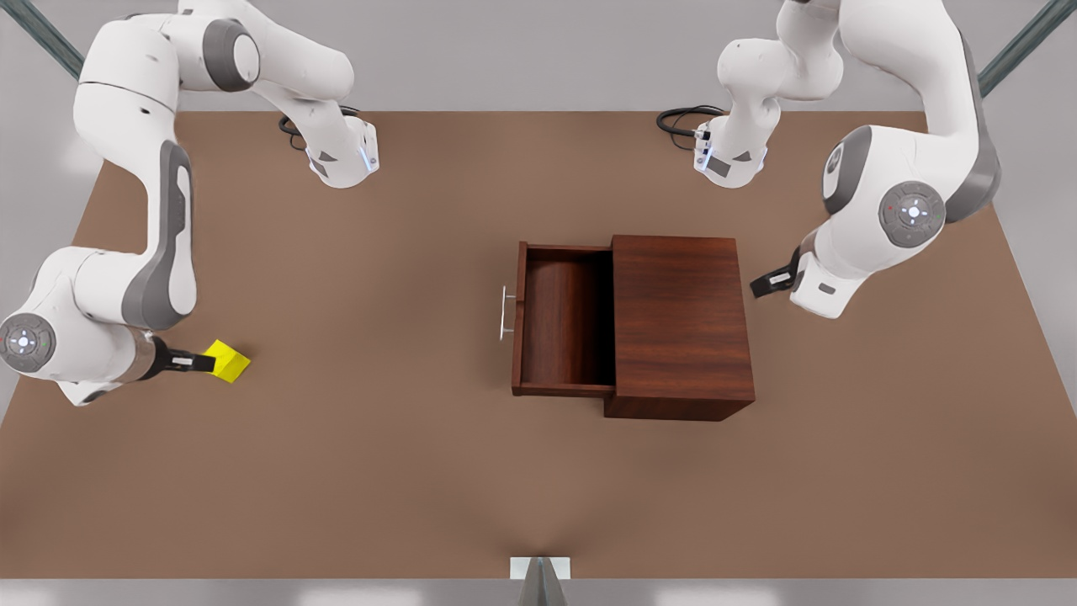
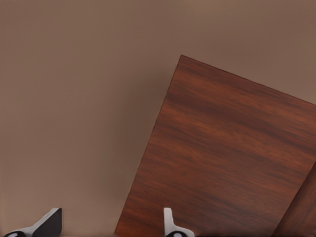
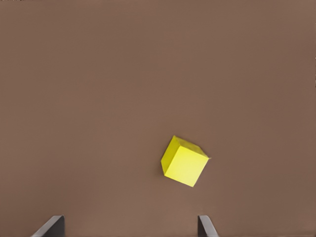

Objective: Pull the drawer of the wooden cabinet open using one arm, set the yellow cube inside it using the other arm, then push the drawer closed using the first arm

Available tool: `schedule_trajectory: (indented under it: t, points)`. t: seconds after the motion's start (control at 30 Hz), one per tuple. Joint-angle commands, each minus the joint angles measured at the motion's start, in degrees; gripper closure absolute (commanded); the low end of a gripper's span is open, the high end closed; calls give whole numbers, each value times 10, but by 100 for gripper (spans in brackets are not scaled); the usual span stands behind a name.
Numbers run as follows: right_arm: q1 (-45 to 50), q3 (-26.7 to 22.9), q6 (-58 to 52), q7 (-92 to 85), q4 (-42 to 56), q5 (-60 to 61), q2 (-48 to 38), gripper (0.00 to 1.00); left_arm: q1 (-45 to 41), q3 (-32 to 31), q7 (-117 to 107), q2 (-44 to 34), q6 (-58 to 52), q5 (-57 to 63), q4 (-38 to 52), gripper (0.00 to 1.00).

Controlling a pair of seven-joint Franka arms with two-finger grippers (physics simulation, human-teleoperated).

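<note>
Right tool (image 1: pixel 204 363), at the front view's left, hangs low over the surface (image 1: pixel 379 471) with its fingers spread and nothing between them; the yellow cube (image 1: pixel 229 361) sits on the surface just ahead of the fingertips. From the right wrist view the cube (image 3: pixel 184 161) lies forward of the two fingers and nearer one of them, turned so its faces run at a slant to the line of the fingers. By my reading, the coming grasp turns on that: the tool would need to move forward, shift sideways over the cube, and perhaps twist to meet flat faces. This arm is far nearer the cube than the other.

Bare surface surrounds the cube and stretches across to the drawer (image 1: pixel 565 320), which is pulled well out of the wooden cabinet (image 1: pixel 680 324) toward the front view's left, handle (image 1: pixel 506 312) leading. Its inside looks empty, so the way in from above seems free.

Left tool (image 1: pixel 770 284), at the front view's right, waits just beside the cabinet's back edge, fingers spread (image 2: pixel 49 223) and holding nothing, well away from the handle.
</note>
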Motion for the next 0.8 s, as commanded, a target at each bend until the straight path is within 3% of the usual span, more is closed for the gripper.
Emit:
schedule_trajectory:
  t: [0.0, 0.07, 0.27, 0.4, 0.43, 0.5, 0.57, 0.63, 0.77]
  points:
    - [-18, 1, 43, 59, -9, 17, 0, 0, 1, 11, 336, -11, 55, -22, -17, 0]
    - [-47, 0, 114, 99, -67, 34, -5, 0, 8, 91, 415, -30, -23, -98, -8, 0]
    - [-75, 2, 230, 203, -132, 39, 2, 0, 2, 74, 369, -24, 103, -26, -17, 0]
    - [-87, 2, 269, 202, -146, 53, 15, 0, 3, 73, 368, -26, 43, -24, 25, 0]
    - [-87, 2, 270, 203, -152, 54, 16, 0, 2, 71, 369, -16, 31, -30, 58, 0]
    - [-88, 2, 305, 203, -185, 61, 15, 0, -14, 71, 368, 79, -87, -32, 216, 0]
    - [-100, 2, 352, 202, -226, 61, 11, 0, -27, 71, 370, 83, -89, -26, 211, 0]
    - [-111, 3, 363, 195, -247, 61, 3, 0, -25, 73, 369, 45, 6, -40, 119, 0]
    - [-112, 4, 390, 195, -287, 61, -11, 0, -28, 71, 371, 65, -40, -54, 162, 0]
